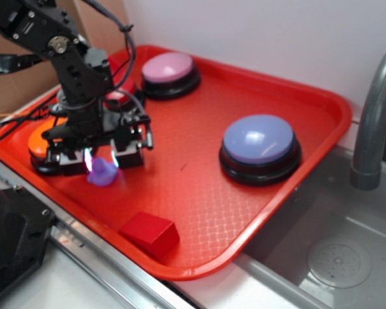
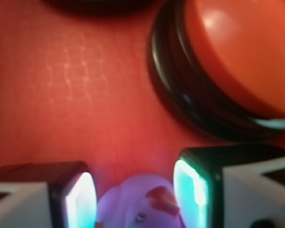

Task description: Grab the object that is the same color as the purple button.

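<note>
A small violet-purple toy duck (image 1: 101, 172) sits on the red tray (image 1: 199, 193) near its front left. My gripper (image 1: 101, 161) is lowered over it, with one finger on each side. In the wrist view the duck (image 2: 133, 206) with its red beak lies between the two glowing pads (image 2: 80, 202). The jaws stand open around it, with a thin gap on the left and the beak close to the right pad. The purple button (image 1: 257, 138) stands on the tray to the right.
An orange button (image 1: 40, 138) sits just left of the gripper and fills the upper right of the wrist view (image 2: 242, 52). A pink button (image 1: 168, 66) is at the back and a red button (image 1: 118, 96) is behind the arm. A red block (image 1: 150, 232) lies near the front rim. A faucet (image 1: 373, 116) and sink (image 1: 334, 257) are on the right.
</note>
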Motion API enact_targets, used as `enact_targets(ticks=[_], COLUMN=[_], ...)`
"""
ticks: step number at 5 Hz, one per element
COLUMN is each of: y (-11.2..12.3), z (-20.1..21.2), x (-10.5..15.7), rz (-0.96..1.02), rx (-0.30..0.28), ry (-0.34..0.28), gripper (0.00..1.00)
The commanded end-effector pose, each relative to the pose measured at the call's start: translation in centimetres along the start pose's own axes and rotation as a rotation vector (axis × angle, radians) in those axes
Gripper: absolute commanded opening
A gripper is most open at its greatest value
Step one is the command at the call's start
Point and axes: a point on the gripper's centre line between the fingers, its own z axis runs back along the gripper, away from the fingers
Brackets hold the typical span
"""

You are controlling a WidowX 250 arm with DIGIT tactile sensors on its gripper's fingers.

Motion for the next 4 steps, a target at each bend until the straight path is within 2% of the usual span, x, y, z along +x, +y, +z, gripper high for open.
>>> enact_targets(ticks=[1,2,3,4], y=[-0.1,-0.8,-1.4,-2.4], z=[1.3,4.8,8.4,12.5], x=[-0.2,0.8,1.6,3.0], rz=[-0.071,-0.224,-0.358,-0.607], rx=[-0.035,-0.009,-0.065,-0.102], ry=[-0.008,-0.080,-0.087,-0.008], gripper=[0.00,0.00,0.00,0.00])
